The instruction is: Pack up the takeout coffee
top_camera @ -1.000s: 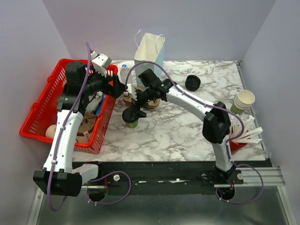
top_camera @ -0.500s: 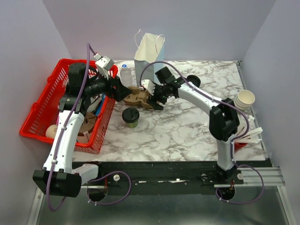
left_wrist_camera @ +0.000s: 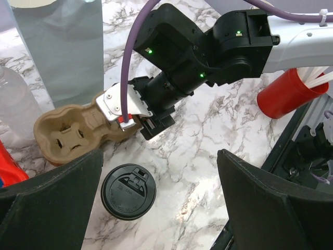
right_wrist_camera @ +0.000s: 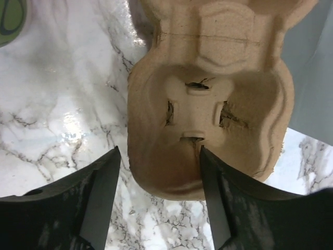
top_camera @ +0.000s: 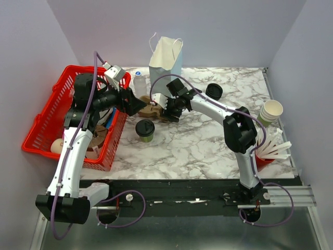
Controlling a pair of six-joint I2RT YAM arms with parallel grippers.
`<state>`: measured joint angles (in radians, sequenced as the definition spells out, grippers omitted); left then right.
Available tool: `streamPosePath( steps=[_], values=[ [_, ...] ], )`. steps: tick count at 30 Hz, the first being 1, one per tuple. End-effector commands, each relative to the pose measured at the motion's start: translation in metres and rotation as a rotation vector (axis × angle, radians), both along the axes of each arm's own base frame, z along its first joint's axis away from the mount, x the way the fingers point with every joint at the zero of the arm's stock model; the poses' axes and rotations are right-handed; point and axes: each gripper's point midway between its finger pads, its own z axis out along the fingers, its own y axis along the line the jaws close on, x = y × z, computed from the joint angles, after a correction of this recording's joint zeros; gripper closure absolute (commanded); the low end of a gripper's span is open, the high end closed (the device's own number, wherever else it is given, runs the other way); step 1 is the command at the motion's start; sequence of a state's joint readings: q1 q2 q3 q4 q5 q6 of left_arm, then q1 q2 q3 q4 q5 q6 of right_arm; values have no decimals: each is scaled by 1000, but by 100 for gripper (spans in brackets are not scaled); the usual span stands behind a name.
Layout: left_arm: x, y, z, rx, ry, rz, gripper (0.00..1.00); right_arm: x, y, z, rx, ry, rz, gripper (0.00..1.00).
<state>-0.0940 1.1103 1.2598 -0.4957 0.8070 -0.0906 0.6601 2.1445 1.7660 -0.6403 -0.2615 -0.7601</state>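
The takeout coffee [top_camera: 144, 129], an olive-green cup with a black sip lid, stands upright on the marble table. In the left wrist view its lid [left_wrist_camera: 128, 191] lies just inside the left finger. My left gripper [top_camera: 136, 105] hangs above it, open and empty [left_wrist_camera: 156, 208]. A brown cardboard cup carrier [top_camera: 152, 110] lies just behind the cup, in front of the white paper bag [top_camera: 165, 54]. My right gripper [top_camera: 167, 112] is open at the carrier's right end. In the right wrist view [right_wrist_camera: 158, 208] its fingers straddle the carrier's [right_wrist_camera: 208, 104] near edge.
A red basket [top_camera: 39, 122] holding items sits at the left, next to the left arm. A clear water bottle [top_camera: 139, 83] stands beside the bag. A stack of black lids [top_camera: 214, 91], a stack of green cups [top_camera: 270, 112] and a red cup of white sticks [top_camera: 265, 155] stand at the right.
My right gripper left the coffee's lid, drew back to the right, then came to the carrier's right end. The cup stays standing on the table. My left gripper shifted slightly right.
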Motion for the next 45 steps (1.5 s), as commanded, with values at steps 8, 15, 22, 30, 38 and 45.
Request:
streamPosePath(
  steps=[8,15,22,30,38,45],
  values=[
    [-6,3,11,-16,-15,-2,2,5,-18,1,-63,-81,-16,55],
    [-6,4,12,-14,-45,-2,2,-42,-62,-4,-136,-14,-60,60],
    [-9,1,17,-24,-80,-24,2,-100,-102,7,-157,37,-45,64],
    [-20,3,23,-6,-124,-32,2,-185,-125,-21,-209,148,157,70],
    [-53,8,47,-17,-189,-10,2,-242,-109,-25,-253,220,317,75],
    [-78,16,51,24,-236,26,2,-294,-95,-9,-219,248,514,74]
  ],
)
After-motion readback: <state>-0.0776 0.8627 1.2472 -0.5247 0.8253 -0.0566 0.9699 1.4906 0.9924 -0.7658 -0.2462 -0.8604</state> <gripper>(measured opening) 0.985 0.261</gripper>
